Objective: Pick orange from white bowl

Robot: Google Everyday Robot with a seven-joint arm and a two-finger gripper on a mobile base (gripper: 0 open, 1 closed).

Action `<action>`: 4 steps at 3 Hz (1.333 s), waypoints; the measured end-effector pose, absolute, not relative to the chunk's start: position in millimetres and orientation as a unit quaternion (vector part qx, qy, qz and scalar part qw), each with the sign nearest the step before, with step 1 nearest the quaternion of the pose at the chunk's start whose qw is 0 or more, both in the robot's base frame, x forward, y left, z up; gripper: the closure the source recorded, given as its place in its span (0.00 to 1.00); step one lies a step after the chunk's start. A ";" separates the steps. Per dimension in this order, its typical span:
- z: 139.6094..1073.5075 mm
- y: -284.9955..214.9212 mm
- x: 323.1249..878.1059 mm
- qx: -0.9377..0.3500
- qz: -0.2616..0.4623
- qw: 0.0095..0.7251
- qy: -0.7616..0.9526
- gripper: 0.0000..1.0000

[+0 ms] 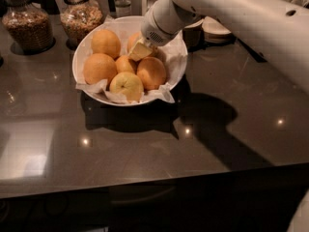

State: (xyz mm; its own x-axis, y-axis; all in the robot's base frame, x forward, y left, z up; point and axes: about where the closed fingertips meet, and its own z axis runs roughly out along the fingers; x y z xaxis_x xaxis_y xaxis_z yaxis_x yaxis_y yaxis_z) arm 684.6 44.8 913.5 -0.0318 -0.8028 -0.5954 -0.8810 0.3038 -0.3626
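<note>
The white bowl [178, 71], lined with crumpled white paper, stands on the dark countertop at the upper middle. It holds several oranges, among them one at the back left [106, 42], one at the left [99, 67] and one at the right [151, 72]. A paler yellow fruit [126, 86] lies at the front. My gripper [139, 50] reaches down from the upper right into the middle of the bowl. It is right against a partly hidden orange [133, 37] at the back.
Two glass jars with grainy contents [26, 25] [82, 16] stand behind the bowl at the left. A small bottle [123, 4] and stacked saucers [215, 28] are at the back. The counter's front edge [154, 180] runs across below.
</note>
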 end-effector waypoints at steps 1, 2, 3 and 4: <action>910.9 48.3 691.8 -0.586 0.043 0.369 0.720 0.64; 906.6 48.9 694.8 -0.585 0.039 0.361 0.725 0.45; 904.1 48.8 697.1 -0.585 0.037 0.354 0.729 0.22; 909.6 49.1 697.9 -0.585 0.037 0.354 0.729 0.01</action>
State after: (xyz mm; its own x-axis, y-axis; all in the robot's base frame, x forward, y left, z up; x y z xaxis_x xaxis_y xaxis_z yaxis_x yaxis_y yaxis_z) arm 697.9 49.1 909.6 -0.0659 -0.8263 -0.5594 -0.8790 0.3134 -0.3593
